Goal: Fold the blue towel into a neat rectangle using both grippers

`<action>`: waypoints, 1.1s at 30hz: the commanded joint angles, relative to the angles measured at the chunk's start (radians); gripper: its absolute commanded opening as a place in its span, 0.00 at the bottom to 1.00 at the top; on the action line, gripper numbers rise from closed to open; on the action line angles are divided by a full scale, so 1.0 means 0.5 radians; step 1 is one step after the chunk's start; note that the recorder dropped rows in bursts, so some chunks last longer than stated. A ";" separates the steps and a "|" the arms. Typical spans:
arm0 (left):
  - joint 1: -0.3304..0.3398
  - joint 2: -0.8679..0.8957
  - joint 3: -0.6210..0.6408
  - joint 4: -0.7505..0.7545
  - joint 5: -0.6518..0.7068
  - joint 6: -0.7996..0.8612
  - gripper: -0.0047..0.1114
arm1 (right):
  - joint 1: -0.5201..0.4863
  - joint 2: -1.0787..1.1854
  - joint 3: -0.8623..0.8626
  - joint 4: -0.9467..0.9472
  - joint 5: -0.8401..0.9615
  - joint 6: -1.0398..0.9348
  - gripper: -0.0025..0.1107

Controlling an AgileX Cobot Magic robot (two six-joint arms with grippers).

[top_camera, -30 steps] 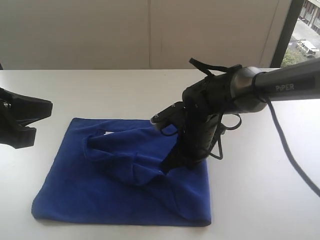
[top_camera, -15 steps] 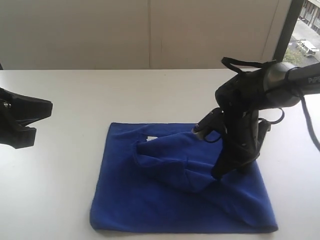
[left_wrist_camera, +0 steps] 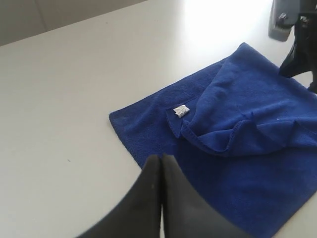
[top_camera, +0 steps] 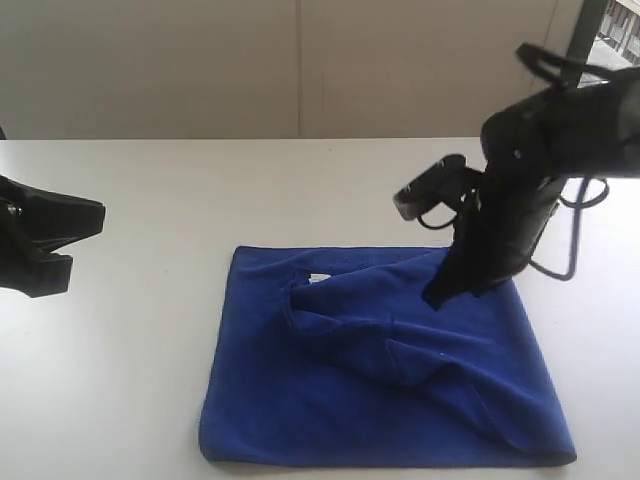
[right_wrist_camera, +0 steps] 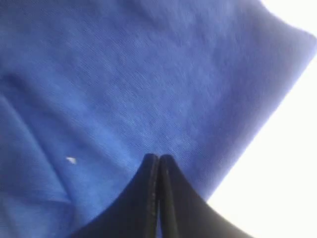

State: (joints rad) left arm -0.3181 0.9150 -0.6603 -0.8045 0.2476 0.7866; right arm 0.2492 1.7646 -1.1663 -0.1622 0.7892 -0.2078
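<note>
A white table (top_camera: 200,180) fills the exterior view, with a pale wall (top_camera: 300,60) behind it and a strip of window (top_camera: 612,35) at the top right corner. The blue towel (top_camera: 380,400) lies on the table in the near, right-of-centre part of that view, spread as a rough square but not flat. A loose flap of it is folded over the middle and sits rumpled, with a raised ridge running from the far right corner toward the centre. A small white tag (top_camera: 318,278) shows near the towel's far edge, just beside the left end of that ridge. The right end effector (top_camera: 438,298) points steeply down over the towel's far right part, with a black cable (top_camera: 575,255) looping behind it. In the right wrist view its two narrow black fingers (right_wrist_camera: 148,171) are pressed together, the tips set against blue cloth. Whether they touch or pinch the cloth cannot be told. The left end effector (top_camera: 95,218) hangs at the left edge of the exterior view, above bare table and well apart from the towel. The left wrist view shows its fingers (left_wrist_camera: 151,171) closed together with nothing between them, pointing toward the towel's nearest corner.
</note>
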 commanded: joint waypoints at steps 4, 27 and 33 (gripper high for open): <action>-0.009 -0.013 0.003 -0.031 0.053 -0.010 0.04 | -0.022 -0.205 0.003 1.349 -0.017 -1.209 0.15; -0.009 0.070 0.003 -0.047 0.167 0.012 0.04 | -0.022 0.281 0.003 1.496 -0.068 -1.332 0.44; -0.009 0.070 0.003 -0.047 0.167 0.012 0.04 | -0.022 0.281 0.003 1.663 0.074 -1.435 0.40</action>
State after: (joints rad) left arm -0.3181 0.9492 -0.6603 -0.8100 0.3208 0.7885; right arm 0.2431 1.9068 -1.1663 0.6430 0.7903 -0.9008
